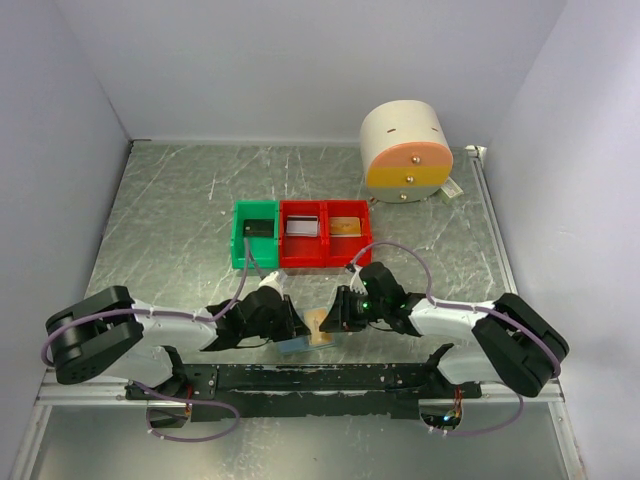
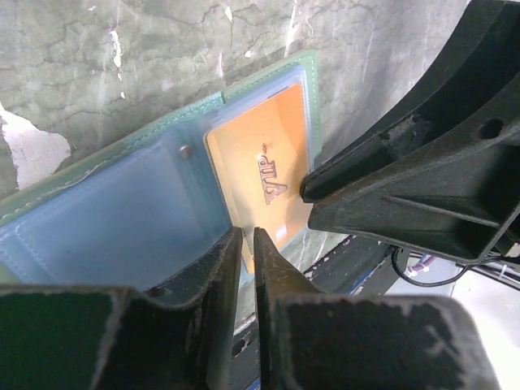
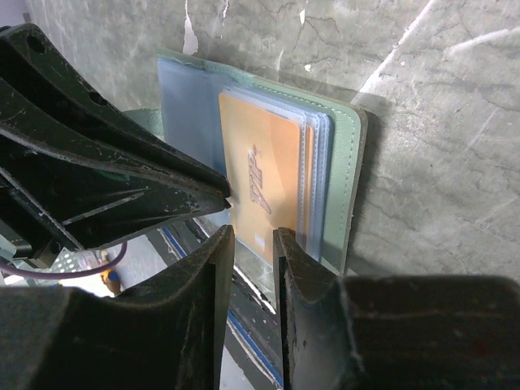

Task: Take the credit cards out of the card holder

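Two grippers meet at the near edge of the table (image 1: 170,220), midway between the arm bases, with the holder (image 2: 122,211) between them

Left gripper (image 2: 248,237): fingers (image 2: 223,268) almost pressed together, only a thin slit left, clamped on the holder's near edge around the fold between its two pockets

Right gripper (image 3: 253,237): fingers (image 3: 296,260) partly open, at the near edge of the orange card (image 2: 260,162). Its tip reaches the card's side in the left wrist view

Holder is spread open, pale blue pockets inside a green stitched cover. The left pocket looks bare. The card, printed "VIP", is on the right pocket side, most of it still over the holder. The right wrist view shows a stack of clear sleeves behind it

Can't tell if the holder is flat on the table or lifted off it

Farther back, well apart: one green bin (image 1: 240,250) touching two red bins (image 1: 325,262), each with a flat card-like thing in it, and a round drawer unit (image 1: 403,150) at the far right
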{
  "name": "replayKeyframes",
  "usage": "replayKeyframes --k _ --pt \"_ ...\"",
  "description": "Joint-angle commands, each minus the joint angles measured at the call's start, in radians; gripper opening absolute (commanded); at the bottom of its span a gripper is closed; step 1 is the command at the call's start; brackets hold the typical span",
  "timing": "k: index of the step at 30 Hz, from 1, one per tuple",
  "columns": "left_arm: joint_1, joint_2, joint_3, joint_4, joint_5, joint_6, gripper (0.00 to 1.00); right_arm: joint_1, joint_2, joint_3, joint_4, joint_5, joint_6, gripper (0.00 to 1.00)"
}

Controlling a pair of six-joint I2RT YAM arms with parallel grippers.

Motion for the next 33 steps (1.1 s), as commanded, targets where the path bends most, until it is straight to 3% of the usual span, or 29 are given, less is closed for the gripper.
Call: replayKeyframes --k 1,9,16,22,26,33 --pt "-0.005 0.016 0.040 -0.063 -0.035 -0.008 0.23 0.008 0.016 -0.022 -0.015 0.019 -0.007 0.27" --pt "-0.004 -0.015 0.056 -0.163 -0.075 -0.014 0.32 0.008 0.034 -0.018 -0.010 0.023 -0.010 0.28" --pt "-0.005 0.015 0.060 -0.132 -0.063 -0.012 0.32 0.008 0.056 -0.017 0.009 0.017 -0.009 0.28" --pt "-0.005 0.099 0.067 -0.025 -0.018 -0.001 0.26 0.009 0.061 -0.015 0.009 0.013 -0.012 0.28" --pt "-0.006 0.118 0.075 -0.008 -0.007 0.002 0.07 0.009 0.051 -0.020 0.002 0.017 -0.014 0.28" --pt "-0.005 0.052 0.052 -0.086 -0.056 -0.008 0.07 0.009 0.008 0.012 -0.093 0.069 -0.054 0.29"
